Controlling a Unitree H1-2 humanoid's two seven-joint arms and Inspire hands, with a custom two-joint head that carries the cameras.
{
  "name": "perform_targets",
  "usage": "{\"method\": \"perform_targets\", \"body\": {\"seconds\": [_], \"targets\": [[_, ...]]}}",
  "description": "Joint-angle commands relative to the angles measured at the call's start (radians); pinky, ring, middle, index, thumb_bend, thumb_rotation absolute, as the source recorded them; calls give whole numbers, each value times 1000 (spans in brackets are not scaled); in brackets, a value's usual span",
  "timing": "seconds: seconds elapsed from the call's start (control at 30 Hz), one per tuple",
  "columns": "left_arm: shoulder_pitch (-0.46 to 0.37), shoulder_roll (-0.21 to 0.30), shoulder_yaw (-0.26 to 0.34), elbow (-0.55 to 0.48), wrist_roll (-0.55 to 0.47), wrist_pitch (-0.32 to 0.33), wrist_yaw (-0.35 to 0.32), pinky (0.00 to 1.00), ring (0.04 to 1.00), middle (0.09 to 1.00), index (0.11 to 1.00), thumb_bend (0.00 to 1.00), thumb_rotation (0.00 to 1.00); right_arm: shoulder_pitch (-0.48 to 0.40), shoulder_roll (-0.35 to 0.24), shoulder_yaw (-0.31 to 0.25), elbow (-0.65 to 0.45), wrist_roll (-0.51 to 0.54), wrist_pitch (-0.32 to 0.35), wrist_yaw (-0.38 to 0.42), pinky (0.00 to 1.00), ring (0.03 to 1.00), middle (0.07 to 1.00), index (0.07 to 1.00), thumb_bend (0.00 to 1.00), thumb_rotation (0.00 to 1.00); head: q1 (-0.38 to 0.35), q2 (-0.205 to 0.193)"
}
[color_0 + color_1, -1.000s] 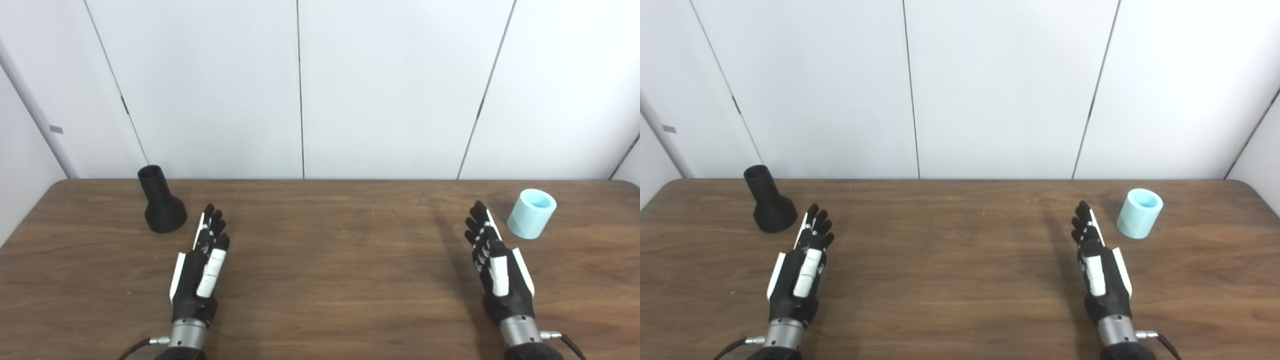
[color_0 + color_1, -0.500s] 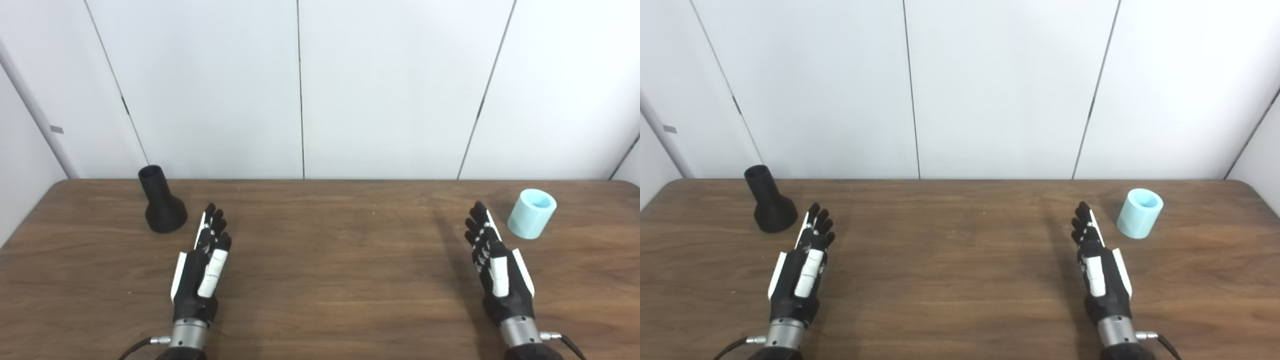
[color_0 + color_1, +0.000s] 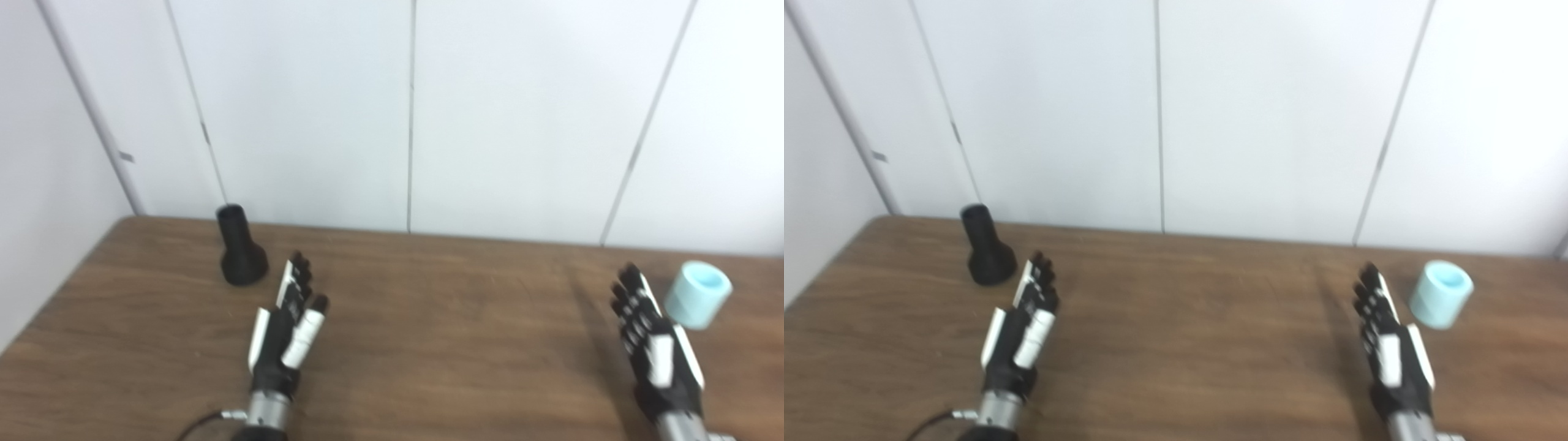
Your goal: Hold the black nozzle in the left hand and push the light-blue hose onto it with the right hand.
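The black nozzle [image 3: 241,257] stands upright on its wide base at the back left of the wooden table [image 3: 429,318], narrow end up. The light-blue hose piece [image 3: 698,294], a short open cylinder, stands at the back right. My left hand [image 3: 288,324] is open and empty, fingers stretched forward, just right of and nearer than the nozzle, not touching it. My right hand [image 3: 652,346] is open and empty, just left of and nearer than the hose, not touching it.
White wall panels [image 3: 410,116] rise right behind the table's far edge. The table's left edge [image 3: 55,300] runs close to the nozzle. A cable [image 3: 202,422] trails from my left wrist.
The whole picture has shifted and tilted: the camera has moved. The nozzle, the hose and both hands keep their places relative to each other; both hands stay open.
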Motion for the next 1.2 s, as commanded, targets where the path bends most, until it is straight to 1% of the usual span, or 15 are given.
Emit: {"method": "perform_targets", "body": {"seconds": [0.0,0.17,0.3,0.37,0.53,0.7,0.73,0.8,0.83,0.9,1.0,1.07,1.17], "targets": [[83,-44,-28,129,20,-32,21,1000,1000,1000,1000,807,797,90,-2,-6,143,15,-47,28,1000,1000,1000,1000,726,999,12,-10],[76,-53,-28,163,40,-54,37,1000,1000,1000,1000,807,801,81,-13,-9,194,26,-89,45,1000,1000,1000,1000,737,1000,30,-37],[76,-60,-30,177,52,-61,48,1000,1000,1000,1000,814,805,76,-17,-9,219,22,-109,47,1000,1000,1000,1000,729,1000,40,-58],[76,-63,-30,182,54,-63,51,1000,1000,1000,1000,817,808,75,-19,-8,226,21,-115,46,1000,1000,1000,1000,723,1000,43,-63],[74,-66,-31,189,43,-62,48,1000,1000,1000,1000,822,805,68,-19,-8,242,18,-125,47,1000,1000,1000,1000,713,1000,44,-65],[83,-64,-23,173,34,-62,51,1000,1000,1000,1000,840,792,71,-16,-6,233,18,-119,45,1000,1000,1000,1000,713,1000,38,-58],[85,-64,-18,172,44,-75,65,1000,1000,1000,1000,839,790,73,-15,-6,231,18,-117,45,1000,1000,1000,1000,713,1000,37,-57],[83,-69,-1,184,81,-112,118,1000,1000,1000,1000,837,778,74,-14,-6,227,18,-114,43,1000,1000,1000,1000,715,1000,36,-56],[78,-72,10,195,101,-132,150,1000,1000,1000,1000,835,758,74,-14,-7,225,17,-113,42,1000,1000,1000,1000,716,1000,36,-56],[71,-75,23,211,125,-158,189,1000,1000,1000,1000,838,725,75,-13,-7,223,17,-113,41,1000,1000,1000,1000,717,1000,35,-56],[50,-71,51,246,181,-204,275,1000,1000,1000,1000,846,694,76,-12,-6,220,14,-112,38,1000,1000,1000,1000,713,1000,35,-55],[30,-61,68,269,232,-242,346,1000,1000,999,1000,847,674,76,-11,-6,220,12,-112,37,1000,1000,1000,1000,713,1000,37,-54],[17,-44,65,287,302,-275,440,1000,1000,993,1000,848,641,74,-11,-6,224,12,-114,38,1000,1000,1000,1000,713,1000,38,-54]]}}
